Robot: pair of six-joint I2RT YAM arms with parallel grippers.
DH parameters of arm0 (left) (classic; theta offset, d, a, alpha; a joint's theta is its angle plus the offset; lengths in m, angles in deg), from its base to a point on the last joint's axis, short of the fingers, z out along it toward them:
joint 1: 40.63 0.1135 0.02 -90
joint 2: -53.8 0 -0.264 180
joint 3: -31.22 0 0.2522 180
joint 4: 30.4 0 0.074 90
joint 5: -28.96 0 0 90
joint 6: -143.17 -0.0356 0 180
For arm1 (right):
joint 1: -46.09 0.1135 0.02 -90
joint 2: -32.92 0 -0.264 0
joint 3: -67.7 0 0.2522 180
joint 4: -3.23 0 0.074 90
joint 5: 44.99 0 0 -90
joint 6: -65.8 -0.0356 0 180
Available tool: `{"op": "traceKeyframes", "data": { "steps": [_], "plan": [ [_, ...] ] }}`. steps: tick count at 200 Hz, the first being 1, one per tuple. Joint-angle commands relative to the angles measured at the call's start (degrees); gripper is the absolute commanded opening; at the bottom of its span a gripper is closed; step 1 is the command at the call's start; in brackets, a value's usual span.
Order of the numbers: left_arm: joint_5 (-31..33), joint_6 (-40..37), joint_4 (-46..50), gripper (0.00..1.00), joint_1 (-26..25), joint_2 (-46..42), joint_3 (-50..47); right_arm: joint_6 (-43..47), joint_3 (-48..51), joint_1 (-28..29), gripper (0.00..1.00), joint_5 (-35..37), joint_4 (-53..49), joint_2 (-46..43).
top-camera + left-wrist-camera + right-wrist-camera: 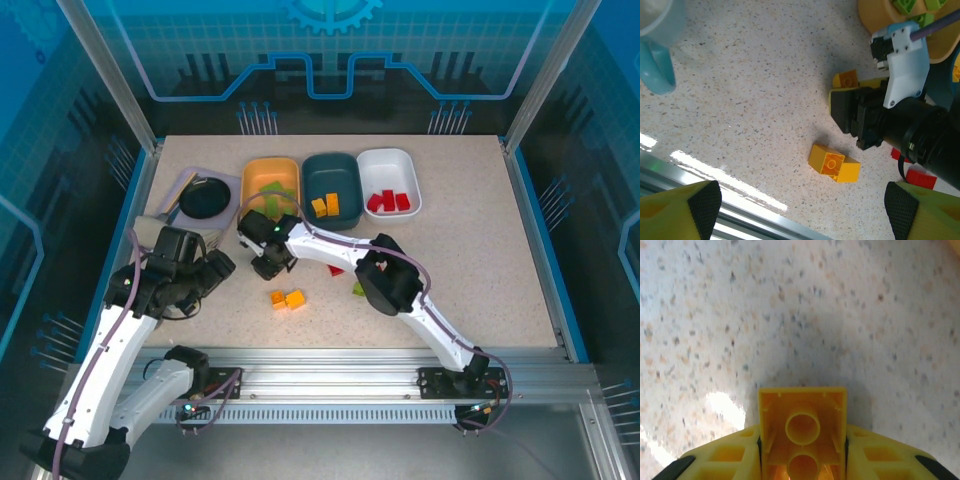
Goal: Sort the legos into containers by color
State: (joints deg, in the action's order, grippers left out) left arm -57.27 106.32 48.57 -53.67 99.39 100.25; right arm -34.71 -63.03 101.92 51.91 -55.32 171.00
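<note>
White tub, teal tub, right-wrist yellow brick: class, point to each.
white tub [390, 170], top view, red bricks inside
teal tub [330, 176], top view, yellow bricks inside
yellow brick [802, 427], right wrist view, hollow underside

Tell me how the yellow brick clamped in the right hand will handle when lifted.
The yellow brick looks like hard moulded plastic, so probably stiff in the right hand. Its hollow underside suggests it is light. Smooth walls might slip; flat faces should not roll.

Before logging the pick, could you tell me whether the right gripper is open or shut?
Shut: the right gripper clamps a yellow lego between its fingers.
</note>
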Motion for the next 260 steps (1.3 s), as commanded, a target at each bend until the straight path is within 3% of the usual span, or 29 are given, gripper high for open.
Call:
{"op": "traceKeyframes", "data": {
  "steps": [1, 34, 50, 79, 122, 177, 232, 260],
  "plan": [
    [-5.2, -2.8, -5.1, 0.89, -0.4, 0.2, -1.1, -1.6, 3.9, -0.5, 0.32, 1.0, 1.5, -10.8],
    [-12.0, -3.5, -15.7, 0.89, -2.9, 4.4, -2.7, -8.0, 11.3, -6.5, 0.32, 4.6, 2.1, -21.3],
    [-13.3, -3.3, -20.0, 0.89, -4.9, 8.5, -2.1, -13.1, 11.6, -10.8, 0.32, 7.3, -1.1, -22.2],
    [-12.8, -3.9, -24.1, 0.89, -8.6, 16.7, 2.0, -21.3, 5.7, -18.1, 0.3, 11.3, -8.6, -18.1],
    [-12.7, -5.3, -26.8, 0.89, -11.0, 25.3, 8.3, -26.8, -7.6, -23.7, 0.3, 13.8, -18.4, -6.8],
    [-12.5, -5.7, -26.9, 0.89, -11.8, 27.6, 9.5, -26.0, -17.2, -25.0, 0.34, 11.8, -22.2, 2.9],
    [-12.4, -5.9, -26.2, 0.9, -11.8, 27.1, 9.1, -26.7, -18.7, -24.3, 0.63, 11.6, -22.7, 3.0],
    [-12.0, -6.3, -25.2, 0.9, -11.8, 26.4, 9.2, -24.3, -21.5, -22.4, 0.66, 11.9, -21.1, -0.5]
  ]
}}
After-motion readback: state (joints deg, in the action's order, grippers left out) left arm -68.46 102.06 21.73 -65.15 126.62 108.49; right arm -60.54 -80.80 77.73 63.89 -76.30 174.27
